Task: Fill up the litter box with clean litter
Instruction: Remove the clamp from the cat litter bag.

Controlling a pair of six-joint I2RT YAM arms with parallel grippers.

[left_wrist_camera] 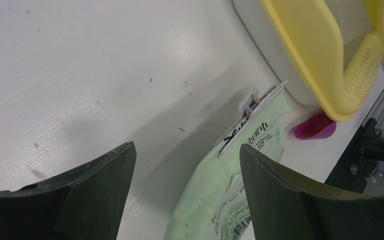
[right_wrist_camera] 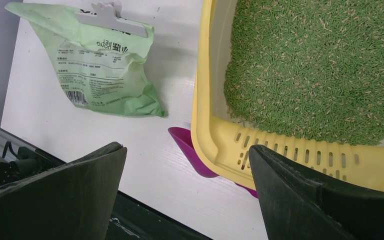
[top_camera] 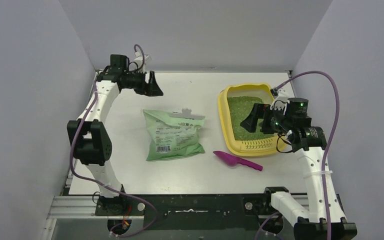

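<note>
Two grippers in view, both spread and holding nothing. I find the left gripper [top_camera: 152,86] well apart from the litter box [top_camera: 223,116], off to its far left and above the table [top_camera: 190,176], its jaws apart. The right gripper [top_camera: 258,119] hovers over the near end of the litter box, its jaws wide apart. The litter box sits on the table with its grille strip at the near end. Clean litter [top_camera: 240,111] covers its floor up to the grille. A light-green printed bag [top_camera: 174,136] lies flat to the left of the litter box, not touching it, with a white clip [right_wrist_camera: 112,17] on its far edge. A magenta scoop [top_camera: 237,160] lies by the litter box's near left corner, its bowl clear of the rim.
</note>
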